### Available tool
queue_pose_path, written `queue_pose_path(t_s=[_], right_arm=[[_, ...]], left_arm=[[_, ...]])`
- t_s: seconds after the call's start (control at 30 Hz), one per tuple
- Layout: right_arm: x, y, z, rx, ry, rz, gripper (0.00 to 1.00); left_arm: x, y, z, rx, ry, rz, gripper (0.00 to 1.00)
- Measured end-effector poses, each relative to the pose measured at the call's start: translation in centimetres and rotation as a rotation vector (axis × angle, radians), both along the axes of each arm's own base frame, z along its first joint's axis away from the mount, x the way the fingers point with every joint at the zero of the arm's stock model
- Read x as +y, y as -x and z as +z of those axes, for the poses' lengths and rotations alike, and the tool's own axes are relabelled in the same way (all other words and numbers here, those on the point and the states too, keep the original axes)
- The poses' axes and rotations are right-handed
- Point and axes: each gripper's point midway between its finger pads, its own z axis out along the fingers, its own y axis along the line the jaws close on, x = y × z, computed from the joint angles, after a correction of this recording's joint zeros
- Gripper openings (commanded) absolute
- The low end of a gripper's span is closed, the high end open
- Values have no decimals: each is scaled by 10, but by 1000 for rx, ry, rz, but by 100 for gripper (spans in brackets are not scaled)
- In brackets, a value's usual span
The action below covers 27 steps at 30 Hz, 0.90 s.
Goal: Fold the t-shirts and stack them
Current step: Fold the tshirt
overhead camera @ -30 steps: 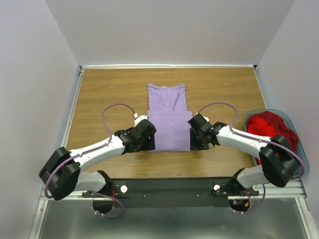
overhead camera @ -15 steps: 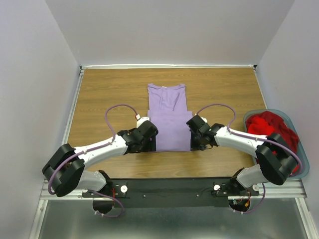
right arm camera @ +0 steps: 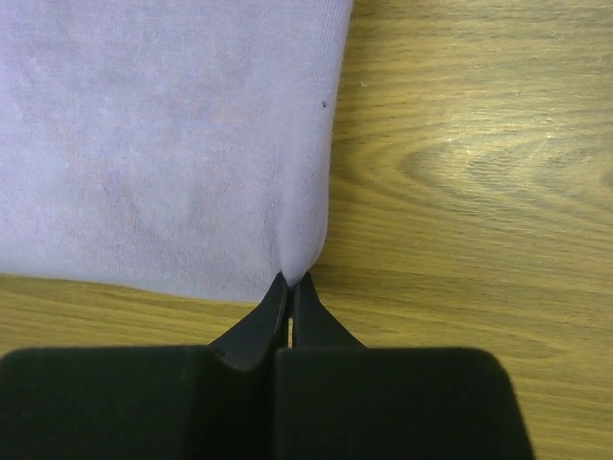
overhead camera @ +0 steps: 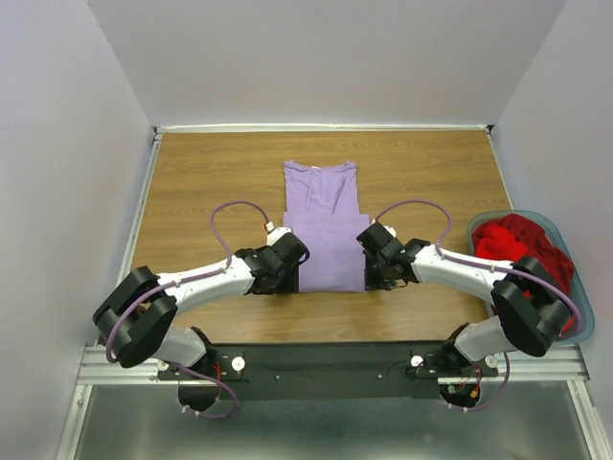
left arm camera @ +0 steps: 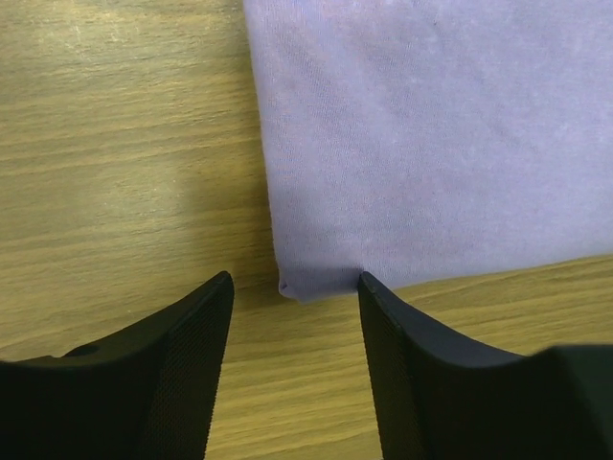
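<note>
**Condition.** The lavender t-shirt (overhead camera: 324, 230) lay flat at the centre of the counter (overhead camera: 192, 182). It was partly folded into a narrow rectangle, neckline at the far end. The red t-shirt (overhead camera: 517, 244) sat crumpled in the basket (overhead camera: 508, 214) at the right edge, well apart.

**Pincers.** The right pincer (right arm camera: 290, 280) was fully closed, nipping the near right corner of the lavender cloth at its very tips. The left pincer (left arm camera: 294, 283) stood open astride the near left corner and held nothing.

**Hazards.**
- The right grip took only a small pinch of cloth. A quick lift could probably pull it free.
- The cloth appeared to lie in layers. A bite on the upper layer alone would likely open the fold.
- Lifting on the right before the left closed would likely skew the hem.
- The left fingers (left arm camera: 192, 355) could close just short of the corner and drag it instead.

**Materials.** The shirt was a soft, matte, fine knit with rounded folded edges, so it should drape and slide readily. The counter was smooth wood-grain. The fingers were black, with a fine grid texture on the pads.
</note>
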Motion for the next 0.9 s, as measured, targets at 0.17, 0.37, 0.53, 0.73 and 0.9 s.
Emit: queue_pose_path(t_s=[0.17,0.37,0.53,0.73,0.9], right_arm=[[2,0,0,-4,-3,7,1],[2,0,0,-8,-6,9,0],[2,0,-1,-8,-6,10,0],[2,0,0,-14,-11,13,0],[3,0,-1,-14,-16,23,0]], left_arm=[[-2,0,-5,11,-28,-4,51],[-2,-1,-8,11,-60,1,49],[-1,-2,-9,8,-69,14,41],[-7,-3,-9,4,-59,17,10],[-12,0,-8,1,-50,12,0]])
